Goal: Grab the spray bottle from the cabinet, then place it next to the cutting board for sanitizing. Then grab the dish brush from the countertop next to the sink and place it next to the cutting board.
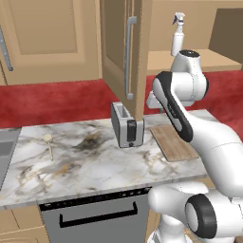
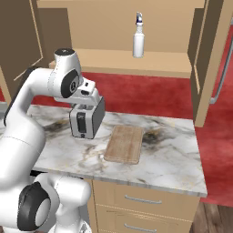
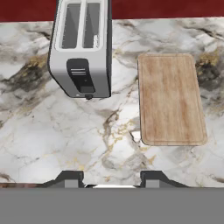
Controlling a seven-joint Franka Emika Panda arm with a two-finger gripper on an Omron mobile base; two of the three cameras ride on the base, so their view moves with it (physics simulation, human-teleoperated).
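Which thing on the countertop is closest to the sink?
The dish brush, the thin beige one with a round head lying alone near the sink edge. The toaster and cutting board sit farther along the countertop.

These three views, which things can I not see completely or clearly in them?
- sink: left base view, cut off by the left edge.
- cutting board: left base view, its right part is hidden behind the arm; whole in the hand view.
- dish brush: left base view, too small to show bristles.
- gripper: hand view, just the fingertips rise at the bottom; they stand apart over bare countertop.
- spray bottle: right base view, label unreadable.
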